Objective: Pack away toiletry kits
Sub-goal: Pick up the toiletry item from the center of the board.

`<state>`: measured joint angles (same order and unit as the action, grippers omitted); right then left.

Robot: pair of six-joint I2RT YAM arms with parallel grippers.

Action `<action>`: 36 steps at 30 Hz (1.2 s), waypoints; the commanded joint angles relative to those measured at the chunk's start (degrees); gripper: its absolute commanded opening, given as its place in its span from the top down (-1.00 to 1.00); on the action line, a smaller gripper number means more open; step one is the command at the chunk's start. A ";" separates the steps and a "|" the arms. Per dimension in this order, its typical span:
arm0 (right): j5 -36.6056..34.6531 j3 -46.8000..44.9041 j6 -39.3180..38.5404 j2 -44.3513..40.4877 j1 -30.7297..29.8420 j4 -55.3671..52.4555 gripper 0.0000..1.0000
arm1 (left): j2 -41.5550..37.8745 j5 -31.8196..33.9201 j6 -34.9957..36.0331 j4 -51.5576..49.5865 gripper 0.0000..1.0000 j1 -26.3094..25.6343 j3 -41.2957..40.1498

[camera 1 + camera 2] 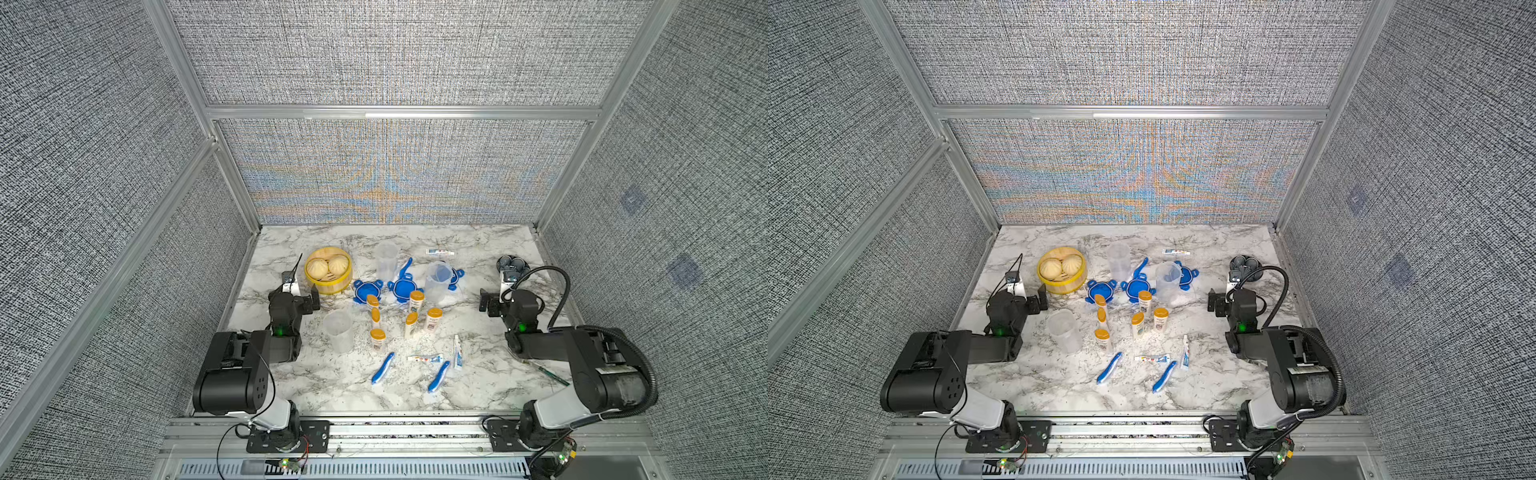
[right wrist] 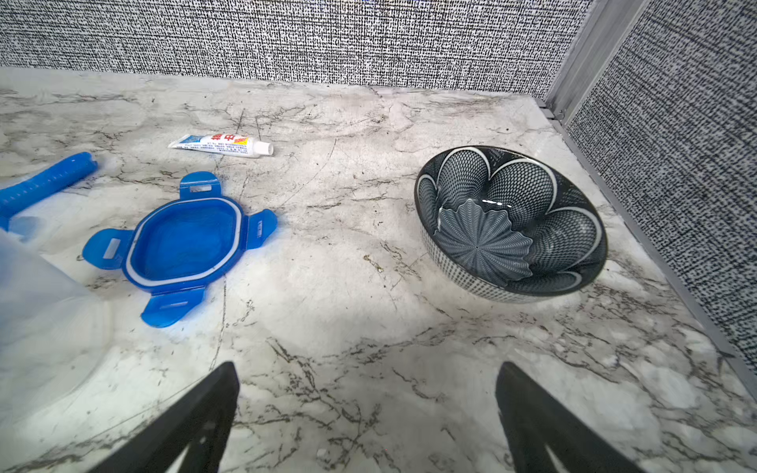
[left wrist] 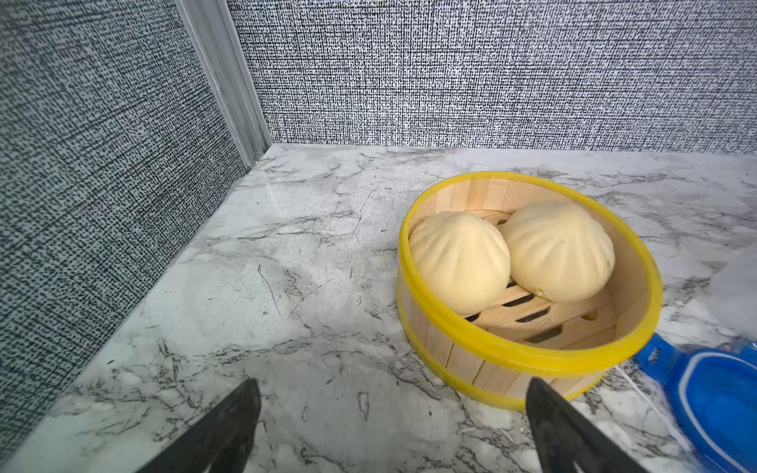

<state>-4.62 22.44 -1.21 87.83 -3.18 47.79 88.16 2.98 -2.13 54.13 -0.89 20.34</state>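
The toiletry kits lie loose on the marble table. Three clear jars [image 1: 386, 259] [image 1: 438, 280] [image 1: 338, 330] stand without lids. Three blue clip lids [image 1: 368, 291] [image 1: 403, 289] [image 2: 184, 245] lie among them. Several orange-capped bottles [image 1: 416, 301] sit mid-table. In front of them lie toothpaste tubes [image 1: 424, 358] and blue toothbrushes [image 1: 383, 368]. One more tube [image 2: 223, 145] lies near the back wall. My left gripper [image 3: 392, 383] hovers open beside the steamer, holding nothing. My right gripper [image 2: 367, 364] is open over bare marble, between a lid and the bowl.
A yellow bamboo steamer [image 3: 528, 286] with two buns stands at the back left, close to my left gripper's finger. A dark patterned bowl [image 2: 510, 223] sits at the back right by the side wall. Fabric walls enclose the table on three sides.
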 commanded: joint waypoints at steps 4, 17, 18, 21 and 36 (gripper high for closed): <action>-0.30 0.20 -0.17 0.13 -0.03 0.68 -0.99 | 0.00 -0.26 0.11 0.47 -0.99 0.01 0.16; 1.04 0.20 -0.44 0.06 0.13 0.72 -0.98 | 0.07 -0.56 0.20 0.11 -0.99 0.01 0.44; 1.11 0.21 -0.46 0.01 0.19 0.70 -0.98 | 0.21 -0.63 0.09 0.06 -0.99 0.05 0.57; 1.20 0.34 -0.47 0.06 0.11 0.38 -0.98 | 0.04 -0.72 0.04 -0.08 -0.99 0.01 0.49; 13.36 12.99 -3.57 -33.61 1.51 -39.49 -0.68 | -37.59 -6.10 -0.94 -22.84 -0.77 -2.14 3.29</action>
<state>-0.54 32.16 -2.04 60.03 -1.50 23.70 54.61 1.04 -1.69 37.15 -1.89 23.09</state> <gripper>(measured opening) 0.855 0.878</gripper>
